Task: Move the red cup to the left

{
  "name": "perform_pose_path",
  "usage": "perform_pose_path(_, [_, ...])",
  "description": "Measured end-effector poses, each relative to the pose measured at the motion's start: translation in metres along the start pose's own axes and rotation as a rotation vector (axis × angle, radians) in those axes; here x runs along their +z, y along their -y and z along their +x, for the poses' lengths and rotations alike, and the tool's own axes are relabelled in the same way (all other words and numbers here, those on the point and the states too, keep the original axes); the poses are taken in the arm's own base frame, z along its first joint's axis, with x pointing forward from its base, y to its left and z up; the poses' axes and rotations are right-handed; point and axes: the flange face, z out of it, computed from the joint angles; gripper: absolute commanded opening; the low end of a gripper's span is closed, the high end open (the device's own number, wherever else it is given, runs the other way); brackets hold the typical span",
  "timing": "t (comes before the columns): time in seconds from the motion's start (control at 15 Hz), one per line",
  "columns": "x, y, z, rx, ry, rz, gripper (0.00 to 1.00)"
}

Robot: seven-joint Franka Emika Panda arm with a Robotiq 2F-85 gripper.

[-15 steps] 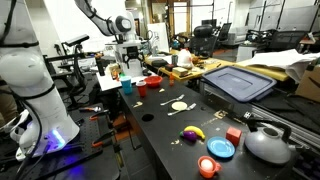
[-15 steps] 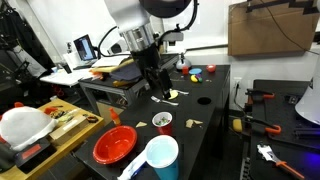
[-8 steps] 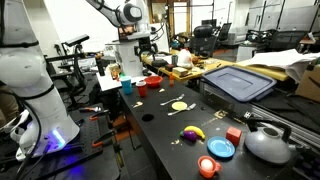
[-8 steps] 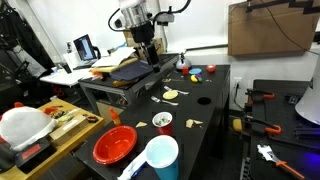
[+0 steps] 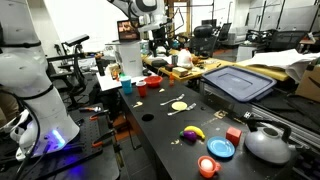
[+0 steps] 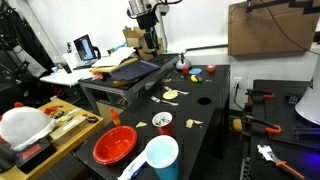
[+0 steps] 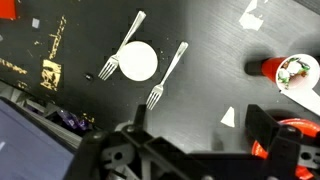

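Note:
The red cup stands upright near the near end of the black table, beside a wide red bowl and a blue cup. It also shows in an exterior view, and at the right edge of the wrist view with a whitish inside. My gripper is open and empty. It hangs high above the table in both exterior views, well away from the cup.
A small white plate with two forks lies mid-table. A banana, a red block, a blue plate, an orange cup and a grey kettle sit at the other end. The red bowl's edge shows below the cup.
The arm has risen higher over the table and moved away from the red cup toward the middle and far part of the table. The cup has not moved.

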Motion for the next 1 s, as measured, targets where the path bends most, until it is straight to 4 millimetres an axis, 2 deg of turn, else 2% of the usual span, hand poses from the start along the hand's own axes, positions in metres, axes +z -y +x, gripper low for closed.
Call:
perform_pose_path(0.2, [0.001, -0.024, 0.001, 0.146, 0.013, 0.048, 1.00])
perform_pose_path(0.4, [-0.004, -0.038, 0.001, 0.250, 0.003, 0.102, 1.00])
perform_pose_path(0.6, [-0.017, -0.050, -0.005, 0.313, 0.011, 0.139, 1.00])
perform_pose_path(1.0, [-0.053, -0.081, -0.033, 0.446, 0.024, 0.158, 1.00])
